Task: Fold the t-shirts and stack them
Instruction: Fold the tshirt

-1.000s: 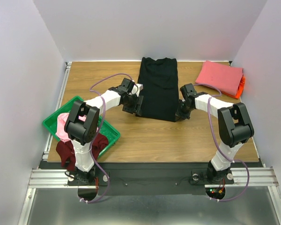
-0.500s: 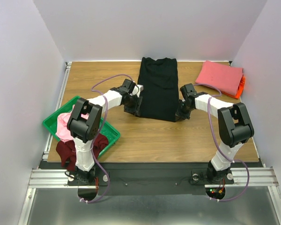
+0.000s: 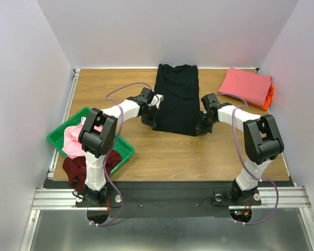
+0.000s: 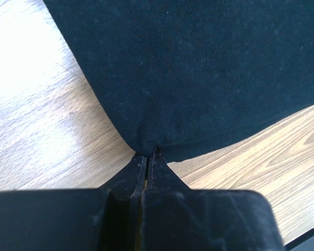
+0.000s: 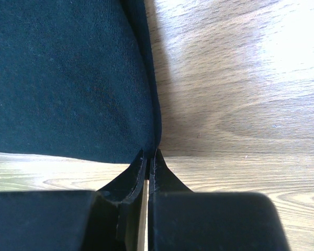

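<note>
**Thin bites on both hem corners: fold at risk on the lift**

Mid-frame in the overhead view: black t-shirt (image 3: 177,99), flat on the surface (image 3: 162,157) as a long strip, collar toward the top of the frame. Clenched with the left claw (image 3: 153,119) at the strip's lower left corner, and with the right claw (image 3: 203,125) at its lower right corner. Barely a sliver of hem between the shut jaws in either wrist view.

Most likely to go wrong on the lift. Could lose a corner, given so shallow a bite, and drop half the hem back down. Could also catch only the top layer of what looks like doubled cloth, letting the lower layer peel away and undo the lengthwise fold. Would skew the crease if raised sooner on one side than the other. Would drag and bunch instead of laying over if pulled toward the top of the frame without enough height.

Upper right of the frame: coral-pink t-shirt (image 3: 245,85) folded over an orange t-shirt (image 3: 270,97), well apart from the work. Lower left: green tray (image 3: 125,150) holding a light pink t-shirt (image 3: 70,140), with a maroon t-shirt (image 3: 73,168) spilling past its lower rim, close by the left arm. Worth minding the elbow there, for fear of snagging loose cloth on a low swing.
</note>
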You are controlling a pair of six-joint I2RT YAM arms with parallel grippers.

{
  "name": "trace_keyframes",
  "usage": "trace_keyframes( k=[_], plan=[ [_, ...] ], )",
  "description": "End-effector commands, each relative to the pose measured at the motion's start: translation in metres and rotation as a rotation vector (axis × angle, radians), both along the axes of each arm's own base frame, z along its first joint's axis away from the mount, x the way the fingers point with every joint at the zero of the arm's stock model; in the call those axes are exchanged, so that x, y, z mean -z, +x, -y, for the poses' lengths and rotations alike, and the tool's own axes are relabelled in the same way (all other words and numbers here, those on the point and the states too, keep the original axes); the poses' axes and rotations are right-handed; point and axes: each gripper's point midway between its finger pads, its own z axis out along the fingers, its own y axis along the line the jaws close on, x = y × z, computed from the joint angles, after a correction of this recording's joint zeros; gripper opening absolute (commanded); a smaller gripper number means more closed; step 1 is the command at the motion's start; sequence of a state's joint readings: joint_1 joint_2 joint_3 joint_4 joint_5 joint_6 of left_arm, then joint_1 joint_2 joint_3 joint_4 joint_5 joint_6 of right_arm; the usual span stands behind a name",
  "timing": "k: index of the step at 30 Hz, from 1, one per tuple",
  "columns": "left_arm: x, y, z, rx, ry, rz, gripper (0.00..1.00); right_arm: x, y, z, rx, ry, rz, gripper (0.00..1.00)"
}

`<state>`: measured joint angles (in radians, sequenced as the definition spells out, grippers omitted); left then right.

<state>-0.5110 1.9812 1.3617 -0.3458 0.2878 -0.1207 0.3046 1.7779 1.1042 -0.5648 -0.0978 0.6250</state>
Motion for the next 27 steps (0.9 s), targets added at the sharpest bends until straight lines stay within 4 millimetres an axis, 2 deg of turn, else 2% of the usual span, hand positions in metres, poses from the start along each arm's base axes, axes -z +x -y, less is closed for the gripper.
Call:
trace_keyframes(
  k=[1,5,14,18,21,25,27],
  plan=[
    [-0.011,-0.001,0.0,0.025,0.022,0.001,0.0,-0.008,-0.007,-0.001,-0.038,-0.012,-0.007,0.0],
    [-0.023,-0.012,-0.006,0.02,0.038,-0.034,0.0,-0.022,-0.014,0.0,-0.057,-0.011,-0.018,0.0],
    [-0.041,-0.049,-0.008,0.009,-0.016,-0.141,0.0,-0.047,-0.06,0.004,-0.099,0.018,-0.126,0.0],
    [-0.047,-0.069,-0.009,-0.003,-0.042,-0.2,0.0,-0.058,-0.081,0.008,-0.121,0.019,-0.189,0.0],
    [-0.06,-0.084,-0.008,-0.012,-0.078,-0.239,0.0,-0.068,-0.095,0.008,-0.136,0.027,-0.219,0.0],
    [-0.076,-0.11,-0.002,-0.006,-0.134,-0.294,0.0,-0.077,-0.116,0.006,-0.153,0.042,-0.262,0.0],
    [-0.077,-0.126,-0.001,0.009,-0.133,-0.329,0.0,-0.083,-0.126,0.003,-0.161,0.055,-0.287,0.0]
  ],
)
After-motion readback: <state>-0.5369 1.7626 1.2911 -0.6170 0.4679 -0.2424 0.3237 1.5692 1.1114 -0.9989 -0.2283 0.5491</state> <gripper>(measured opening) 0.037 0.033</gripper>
